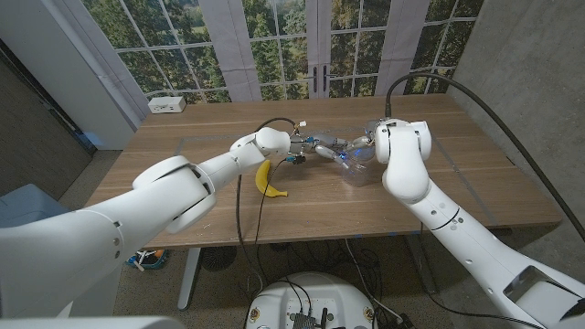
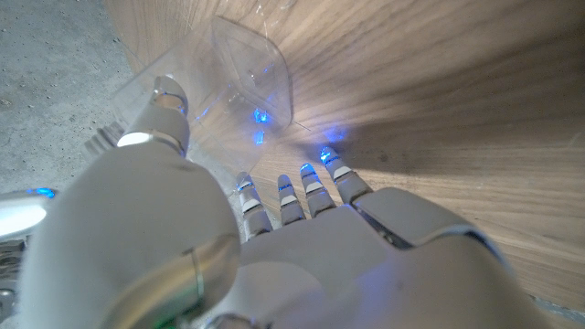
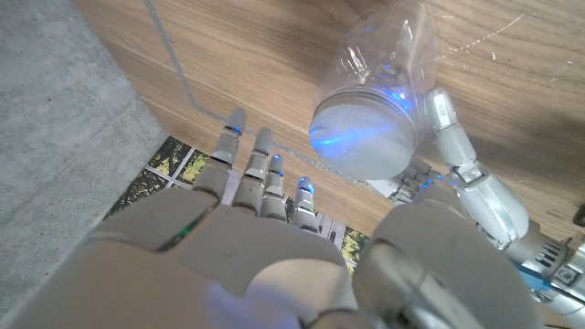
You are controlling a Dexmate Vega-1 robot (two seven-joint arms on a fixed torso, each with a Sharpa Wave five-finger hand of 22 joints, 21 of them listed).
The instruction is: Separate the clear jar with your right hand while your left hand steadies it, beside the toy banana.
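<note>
Left fingers (image 2: 315, 187): spread, gripping the clear jar (image 2: 251, 78).
Right fingers (image 3: 265, 174): apart and empty beside the jar; thumb near its white lid (image 3: 361, 137).
Left hand (image 1: 315, 146), right hand (image 1: 356, 146): flank the jar.
Jar: on the table (image 1: 475, 174), near the toy banana (image 1: 267, 180).
Progress: lid looks still on; right-hand grip and separation remain.

Probably a lab, wooden table (image 1: 475, 183), concrete wall (image 1: 521, 55), window (image 1: 274, 41)
</note>
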